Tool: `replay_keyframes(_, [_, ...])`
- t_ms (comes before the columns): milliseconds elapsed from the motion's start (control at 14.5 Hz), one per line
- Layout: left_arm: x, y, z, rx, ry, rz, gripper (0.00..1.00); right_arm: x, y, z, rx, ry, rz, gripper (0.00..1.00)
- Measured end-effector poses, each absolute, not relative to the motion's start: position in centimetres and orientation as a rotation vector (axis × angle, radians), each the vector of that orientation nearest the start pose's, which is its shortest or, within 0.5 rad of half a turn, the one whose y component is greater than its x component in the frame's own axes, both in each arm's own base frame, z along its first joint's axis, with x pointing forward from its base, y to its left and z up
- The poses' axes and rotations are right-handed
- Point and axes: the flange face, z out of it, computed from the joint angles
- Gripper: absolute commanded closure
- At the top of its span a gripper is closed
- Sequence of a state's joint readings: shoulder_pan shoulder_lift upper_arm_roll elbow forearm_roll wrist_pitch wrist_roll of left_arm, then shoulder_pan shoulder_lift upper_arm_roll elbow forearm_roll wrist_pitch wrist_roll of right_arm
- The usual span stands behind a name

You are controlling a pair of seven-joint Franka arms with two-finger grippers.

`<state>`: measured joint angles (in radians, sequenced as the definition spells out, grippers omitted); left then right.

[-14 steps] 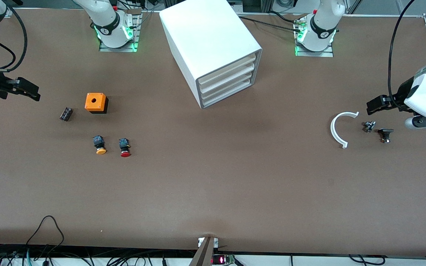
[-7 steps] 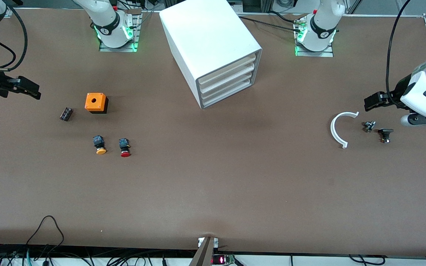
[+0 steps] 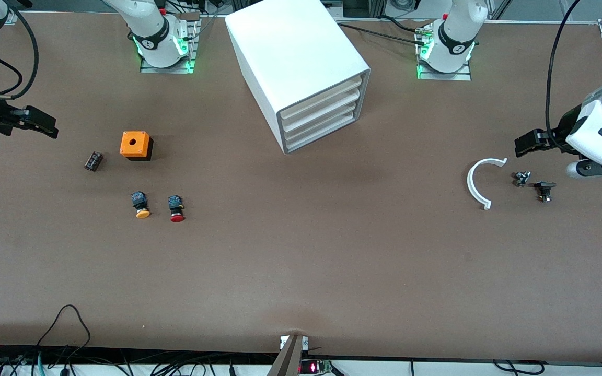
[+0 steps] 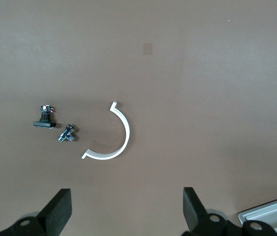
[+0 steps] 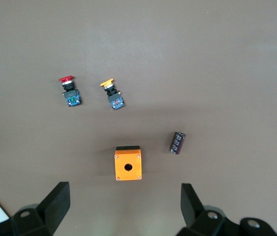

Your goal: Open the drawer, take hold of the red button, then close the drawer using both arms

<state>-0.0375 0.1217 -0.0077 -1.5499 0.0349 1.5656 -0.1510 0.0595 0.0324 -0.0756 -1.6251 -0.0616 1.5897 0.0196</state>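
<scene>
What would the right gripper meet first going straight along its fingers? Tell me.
Probably bare brown table. The open right gripper points down at the table; the orange cube with a hole lies nearest that line, though depth is unclear.

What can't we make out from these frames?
- Drawer contents: front view, all three cabinet drawers shut.
- Left pincer: left wrist view, fingers cut by the frame edge.
- Right pincer: right wrist view, likewise.
- Small metal part beside the white arc: too small to identify.
</scene>
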Motion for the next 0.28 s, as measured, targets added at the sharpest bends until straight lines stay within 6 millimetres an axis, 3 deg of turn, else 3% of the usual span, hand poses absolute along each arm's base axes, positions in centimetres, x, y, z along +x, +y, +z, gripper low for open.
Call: replay_keyframes(276, [58.44,-2.24,56.38,-3.086,-0.161,0.183,0.00,55.68,-1.52,58.34,-3.202,0.051,0.100,0.00])
